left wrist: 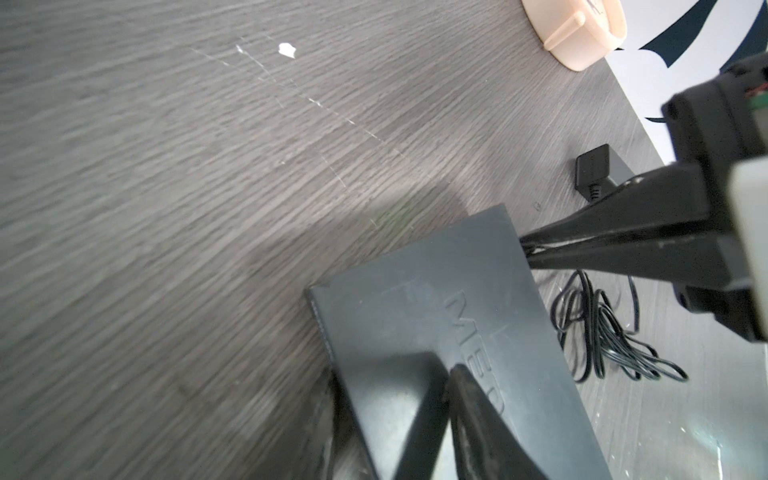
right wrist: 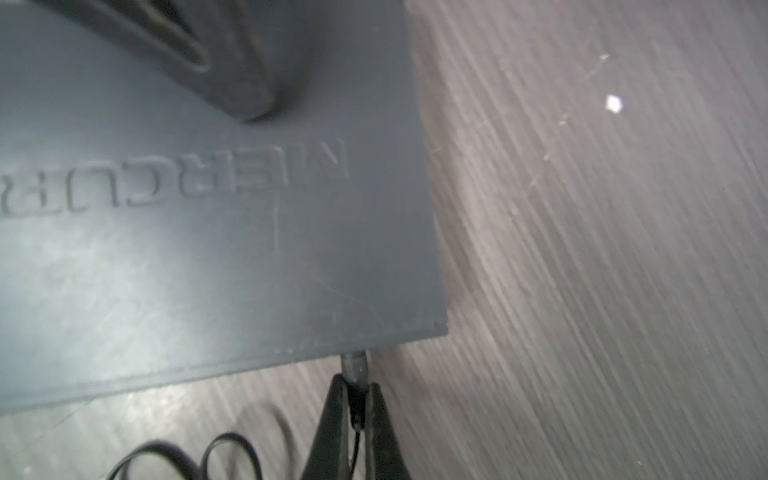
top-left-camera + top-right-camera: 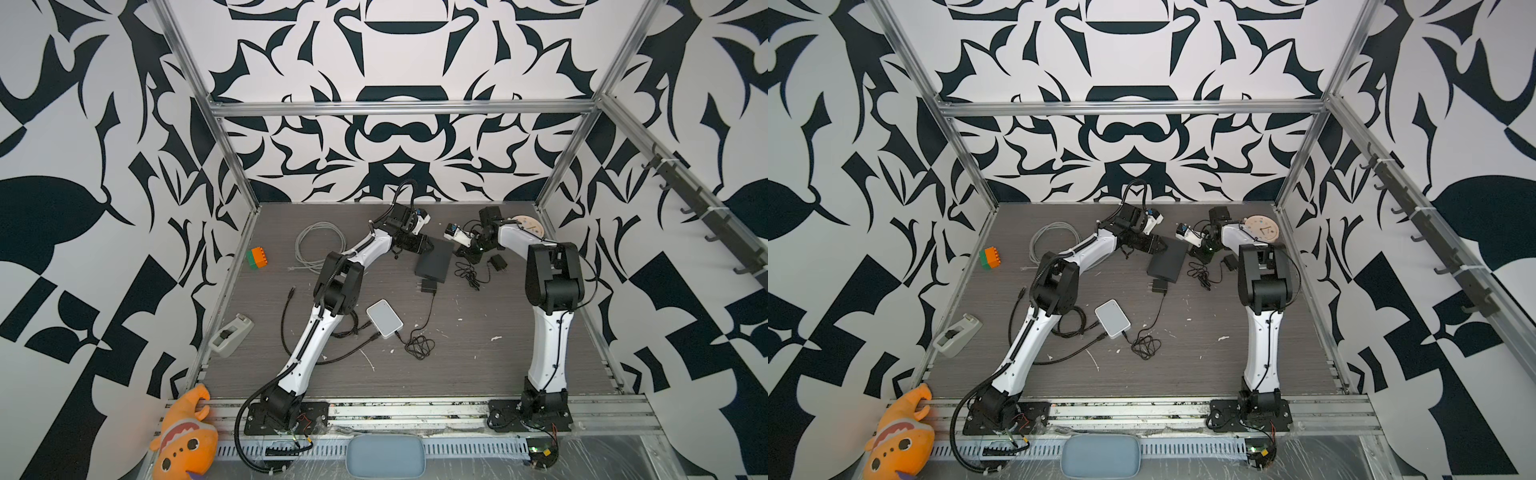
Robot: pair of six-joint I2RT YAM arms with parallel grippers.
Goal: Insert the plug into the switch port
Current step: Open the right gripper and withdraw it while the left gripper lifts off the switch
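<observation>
The switch (image 3: 434, 261) is shown lying flat toward the back of the table (image 3: 478, 353), between the two arms. The plug (image 2: 354, 365) is clenched between the fingertips of the right gripper (image 2: 355, 384) and is held tip-first against the switch's side face, close to a corner; how far it is seated cannot be told. A thin cord (image 1: 615, 340) is seen tangled on the table just beside the switch. The left gripper (image 3: 429, 246) is placed over the switch's other end with jaws parted, one finger (image 1: 469, 415) set on the top face and the other at the edge; whether the switch is gripped cannot be told.
</observation>
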